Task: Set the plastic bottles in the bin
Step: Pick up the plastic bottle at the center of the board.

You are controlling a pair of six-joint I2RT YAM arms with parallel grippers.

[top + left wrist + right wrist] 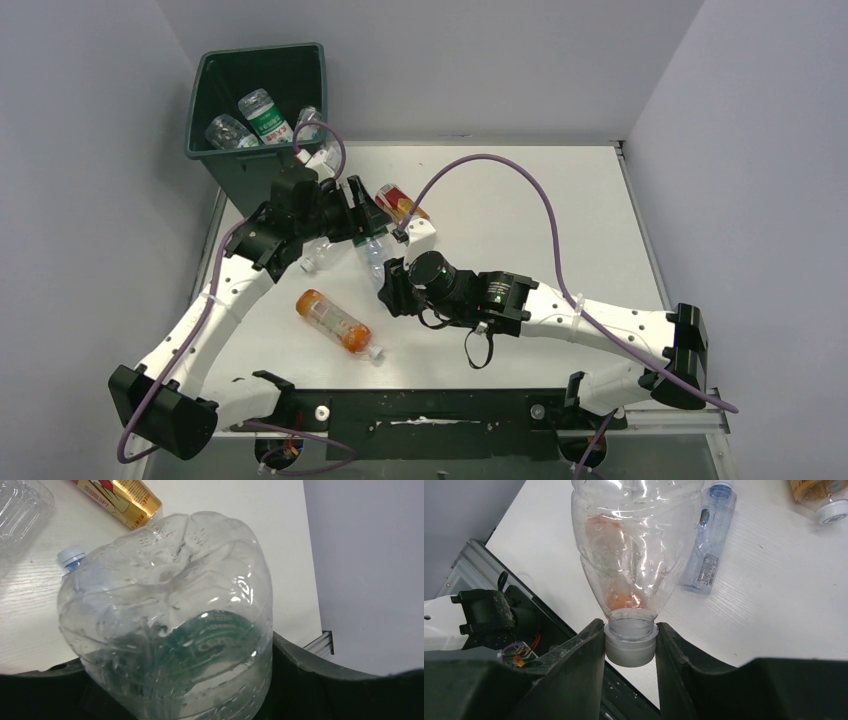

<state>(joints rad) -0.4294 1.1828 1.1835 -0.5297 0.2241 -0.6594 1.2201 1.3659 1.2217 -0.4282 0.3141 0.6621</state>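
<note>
the dark, matte fingers (pixel 579 672) of the right gripper (pixel 630 650) are clenched on the ribbed white cap (pixel 630 655) of a capped clear bottle (pixel 634 540), one finger pressed to each side of the cap. its thin, glossy wall swells from a narrow neck into a rounded shoulder with faint ridges, and something orange shows blurred through the plastic. beside it a slim bluish bottle (pixel 709 540) lies flat on the white table (pixel 784 605), whose surface has a fine wood-like grain. the left gripper (pixel 175 700) has a big clear bottle (pixel 170 615) between its black fingers (pixel 310 675), which flank it low on both sides and seem to touch it, though i cannot tell whether they are truly clamped. that bottle faces the left wrist camera base first (a lobed, petal-shaped bottom, crinkled and full of highlights), with green print showing through its wall. behind it on the table lie a gold-and-red can (pixel 120 495), shiny like foil, and a small pale blue cap (pixel 72 556). from above, both grippers meet near the middle of the table, just in front of the bin (pixel 200 100), a dark green, straight-walled rectangular tub with a rimmed top standing at the far left corner. inside it lie a bottle with a green label (pixel 265 118) and a plain clear one (pixel 230 132). an orange bottle (pixel 338 322) lies on its side nearer the arm bases.
</note>
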